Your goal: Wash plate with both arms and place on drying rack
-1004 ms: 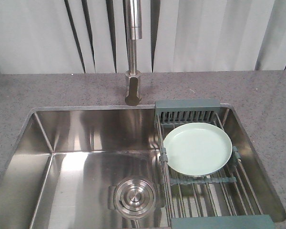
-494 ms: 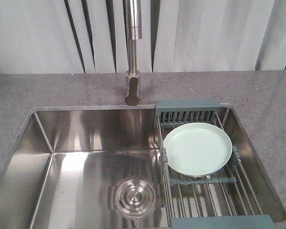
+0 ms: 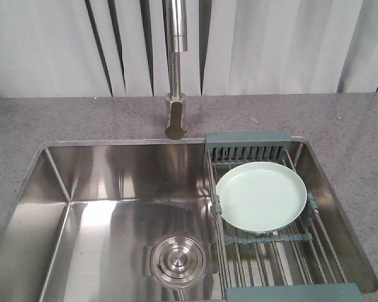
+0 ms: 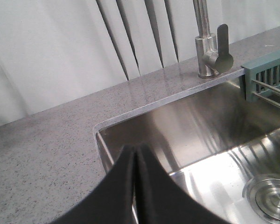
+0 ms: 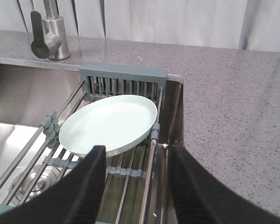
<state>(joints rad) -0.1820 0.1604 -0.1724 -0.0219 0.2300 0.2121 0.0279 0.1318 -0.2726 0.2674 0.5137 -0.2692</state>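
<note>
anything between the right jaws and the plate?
Nothing but bare rack rods. In the right wrist view the open right gripper sits well back from the plate's near rim, with only the drying rack below the gap.

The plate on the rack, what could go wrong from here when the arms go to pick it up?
1. The plate lies flat on the drying rack rods over the sink; its low glossy rim gives little to grip, so it may slip and fall into the basin.
2. The right hand is open but still well back from the plate's near edge; pushing in could slide the plate along the rods rather than grasp it.
3. The left hand is shut, well short of the sink's far corner, so it cannot steady the plate yet.
</note>
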